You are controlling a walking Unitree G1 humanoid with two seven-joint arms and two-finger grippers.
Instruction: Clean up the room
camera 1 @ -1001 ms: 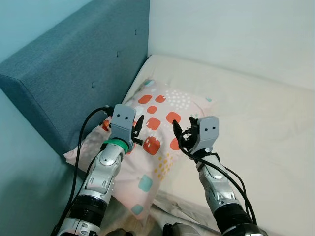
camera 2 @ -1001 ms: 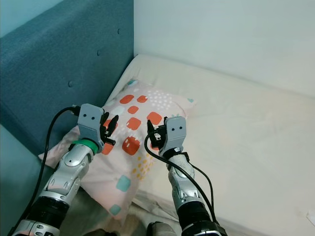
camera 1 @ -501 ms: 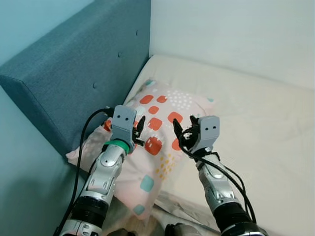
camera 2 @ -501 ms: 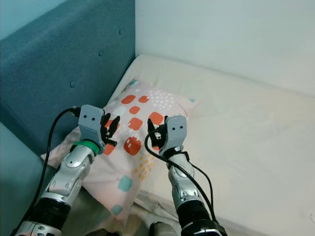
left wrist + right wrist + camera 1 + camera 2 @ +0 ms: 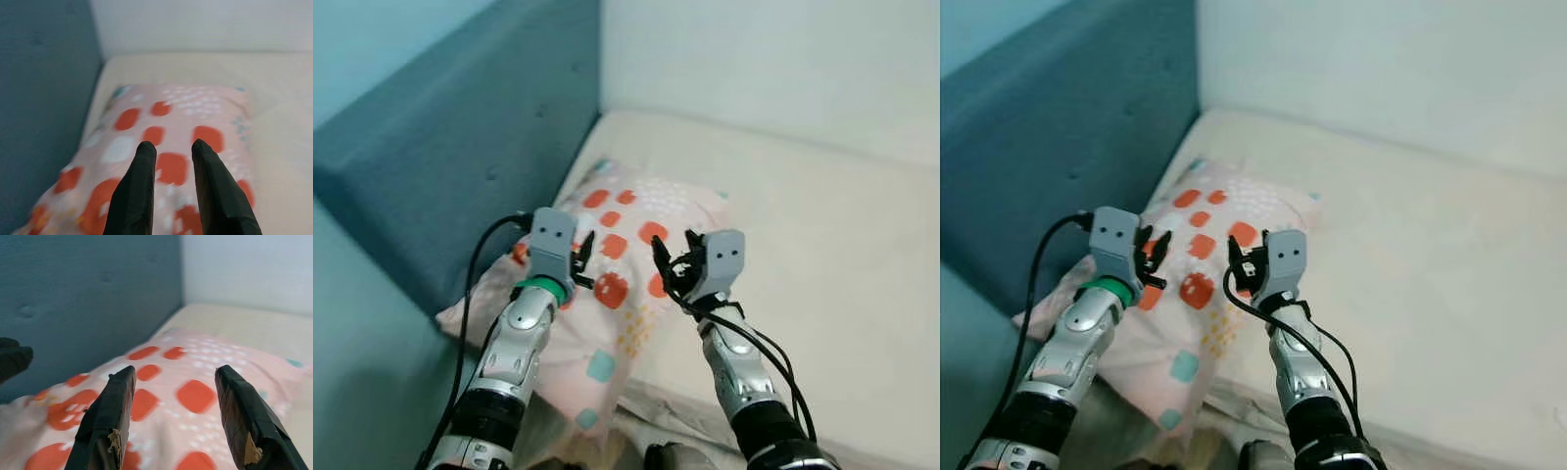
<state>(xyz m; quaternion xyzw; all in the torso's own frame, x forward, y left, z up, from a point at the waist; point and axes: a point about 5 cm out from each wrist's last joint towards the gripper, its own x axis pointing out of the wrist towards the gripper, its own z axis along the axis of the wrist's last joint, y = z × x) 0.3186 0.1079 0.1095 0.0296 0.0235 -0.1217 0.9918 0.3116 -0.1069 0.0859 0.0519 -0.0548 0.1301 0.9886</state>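
Hovering fingers [image 5: 115, 416] above pillow [image 5: 636, 211] (apart)

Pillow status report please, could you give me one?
Left gripper and right gripper open, empty, above pillow. Pillow flat on mattress by headboard. Nothing obstructing.

Only the view has slid a little and blurred; both grippers have kept their pose above the pillow [image 5: 626, 255].
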